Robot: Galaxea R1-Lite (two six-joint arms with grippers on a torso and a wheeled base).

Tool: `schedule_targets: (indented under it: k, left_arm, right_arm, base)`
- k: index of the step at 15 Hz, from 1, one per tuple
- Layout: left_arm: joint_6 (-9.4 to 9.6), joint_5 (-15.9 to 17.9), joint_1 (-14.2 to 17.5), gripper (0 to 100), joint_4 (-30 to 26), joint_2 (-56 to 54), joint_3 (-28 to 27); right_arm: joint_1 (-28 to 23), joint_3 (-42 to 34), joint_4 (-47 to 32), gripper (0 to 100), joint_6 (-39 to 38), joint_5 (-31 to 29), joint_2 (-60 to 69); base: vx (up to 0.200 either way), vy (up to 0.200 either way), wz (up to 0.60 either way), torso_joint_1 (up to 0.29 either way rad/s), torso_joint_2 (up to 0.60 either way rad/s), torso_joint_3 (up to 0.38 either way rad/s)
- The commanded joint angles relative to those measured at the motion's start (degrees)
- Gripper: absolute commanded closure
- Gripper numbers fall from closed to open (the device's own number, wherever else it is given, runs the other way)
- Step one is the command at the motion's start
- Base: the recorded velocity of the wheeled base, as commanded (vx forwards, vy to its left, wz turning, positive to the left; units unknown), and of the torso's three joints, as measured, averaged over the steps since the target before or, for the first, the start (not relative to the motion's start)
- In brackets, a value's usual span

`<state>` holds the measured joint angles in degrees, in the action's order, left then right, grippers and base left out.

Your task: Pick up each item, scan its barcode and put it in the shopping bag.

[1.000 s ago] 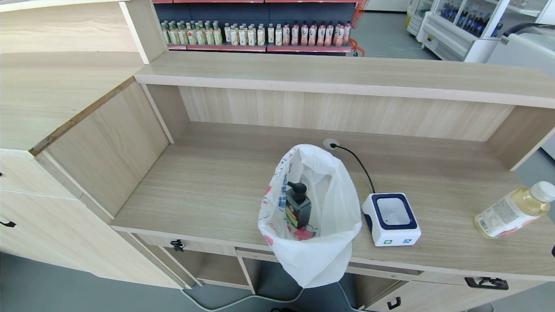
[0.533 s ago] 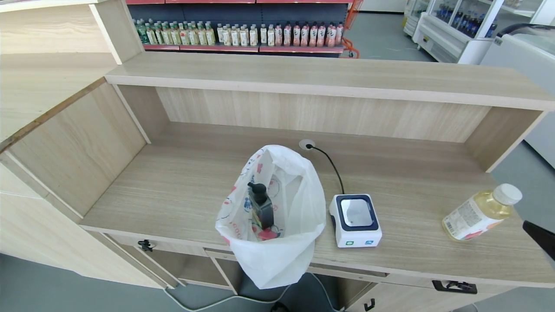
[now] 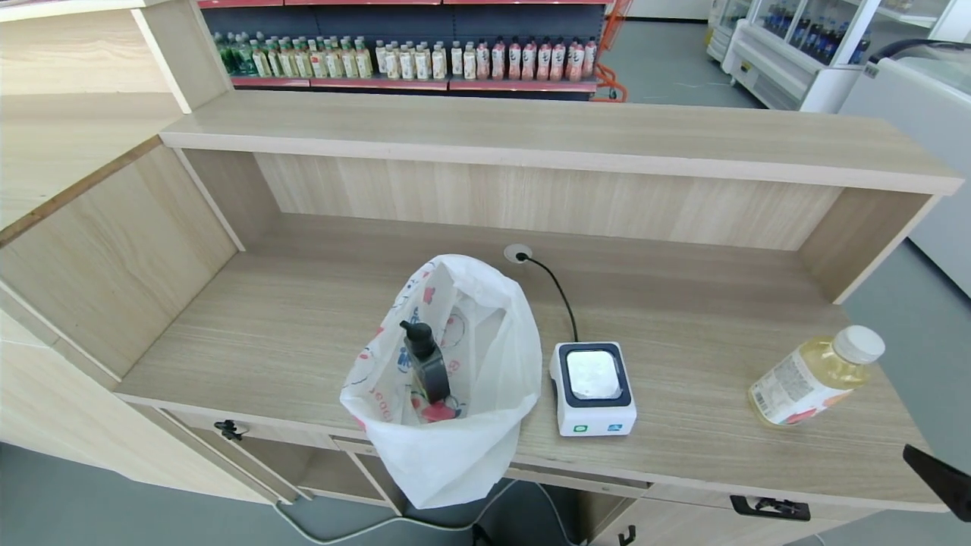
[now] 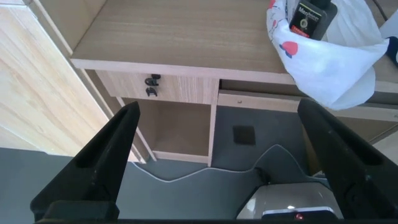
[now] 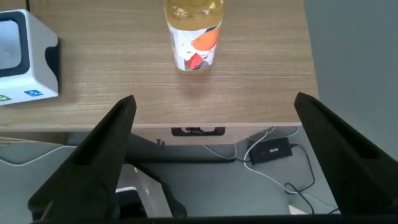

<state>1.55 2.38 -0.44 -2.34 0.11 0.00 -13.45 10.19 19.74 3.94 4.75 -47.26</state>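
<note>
A white shopping bag point(image 3: 455, 447) stands open at the counter's front edge, with a dark pump bottle point(image 3: 426, 368) upright inside it. To its right sits the white barcode scanner point(image 3: 593, 387), window facing up. A yellow drink bottle point(image 3: 815, 375) with a white cap stands near the counter's right end. My right gripper point(image 5: 214, 155) is open, above and in front of the counter edge, facing the drink bottle point(image 5: 193, 31); one finger point(image 3: 937, 470) shows at the lower right. My left gripper point(image 4: 217, 162) is open, above counter height before the cabinet, left of the bag point(image 4: 329, 56).
The wooden counter point(image 3: 303, 326) has a raised back shelf and side walls. A black cable point(image 3: 557, 292) runs from the scanner to a hole at the back. Drawers with black handles point(image 3: 770, 506) lie under the counter. Store shelves of bottles stand behind.
The head camera has turned right, so everything sits further left in the picture. The right gripper's finger has come into sight at the lower right edge.
</note>
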Motion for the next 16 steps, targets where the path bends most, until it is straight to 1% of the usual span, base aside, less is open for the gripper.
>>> schedule_targets:
  k: [1, 5, 7, 8, 10, 11, 12, 14, 16]
  left_arm:
    - [-0.05, 0.0, -0.09, 0, -0.03, -0.02, 0.0]
    - [-0.05, 0.0, -0.09, 0, -0.03, -0.02, 0.0]
    - [-0.05, 0.0, -0.09, 0, -0.03, -0.02, 0.0]
    - [0.21, 0.08, -0.09, 0, -0.03, -0.02, 0.0]
    - [0.3, 0.08, -0.09, 0, -0.03, 0.07, 0.0]
    - [0.3, 0.08, -0.09, 0, -0.03, 0.07, 0.0]
    - [0.3, 0.08, -0.09, 0, -0.03, -0.02, 0.0]
    - [0.12, 0.08, -0.09, 0, -0.03, -0.02, 0.0]
    - [0.21, 0.08, -0.09, 0, -0.03, -0.02, 0.0]
  right_arm:
    - [0.0, 0.09, -0.14, 0, 0.02, -0.01, 1.12]
    - [-0.09, 0.09, -0.14, 0, -0.07, 0.08, 0.15]
    - [-0.09, 0.71, 0.39, 0, -0.42, 0.26, -2.22]
    - [0.17, 2.82, 0.65, 0, -1.3, 0.61, -4.86]
    - [1.32, 3.7, 4.52, 0, -2.97, 2.28, -8.2]
    - [1.93, 3.61, 8.92, 0, -3.06, 3.07, -10.83]
    - [2.11, 3.61, 11.73, 0, -3.06, 4.47, -13.03]
    - [2.72, 3.43, 13.57, 0, -3.15, 7.37, -14.79]
    - [6.24, 3.08, 14.63, 0, -4.46, 8.61, -15.4]
  base:
    - [-0.2, -0.2, 0.0, 0.027, 0.01, -0.012]
    - [-0.2, -0.2, 0.0, 0.0, 0.0, 0.002]
    - [0.0, 0.0, 0.0, 0.0, 0.0, 0.0]
    - [0.0, 0.0, 0.0, 0.0, 0.0, 0.0]
    - [0.0, -0.2, 0.0, 0.01, 0.0, 0.002]
    - [0.0, -0.2, 0.0, 0.002, 0.0, 0.002]
    - [0.0, -0.2, 0.0, 0.002, 0.0, 0.002]
    - [0.0, -0.2, 0.0, 0.017, 0.01, 0.0]
    - [0.0, 0.0, 0.0, 0.0, 0.0, 0.0]
